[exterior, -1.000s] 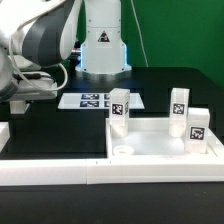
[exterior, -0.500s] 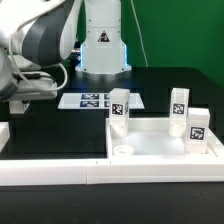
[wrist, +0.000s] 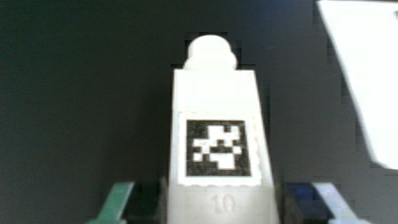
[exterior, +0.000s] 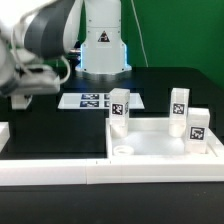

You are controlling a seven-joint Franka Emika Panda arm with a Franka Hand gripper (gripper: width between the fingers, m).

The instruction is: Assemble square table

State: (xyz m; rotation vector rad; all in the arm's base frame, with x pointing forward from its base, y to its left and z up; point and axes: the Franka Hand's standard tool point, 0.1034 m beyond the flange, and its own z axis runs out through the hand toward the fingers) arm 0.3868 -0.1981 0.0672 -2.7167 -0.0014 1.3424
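Note:
The white square table top (exterior: 150,146) lies at the exterior view's right, with three white tagged legs standing on it (exterior: 119,104) (exterior: 179,102) (exterior: 196,125). My gripper (exterior: 18,100) hangs low over the black table at the exterior view's far left. In the wrist view a fourth white leg (wrist: 219,120) with a black-and-white tag lies lengthwise between my fingertips (wrist: 121,203). My gripper (wrist: 217,205) is closed on the leg. A white piece (exterior: 3,131) shows at the exterior view's left edge, under the gripper.
The marker board (exterior: 92,99) lies flat behind the table top. A long white rail (exterior: 110,171) runs along the front edge. The robot base (exterior: 102,45) stands at the back. A white surface (wrist: 365,80) shows beside the leg in the wrist view.
The arm has shifted a little up. The table top and the three standing legs have not moved.

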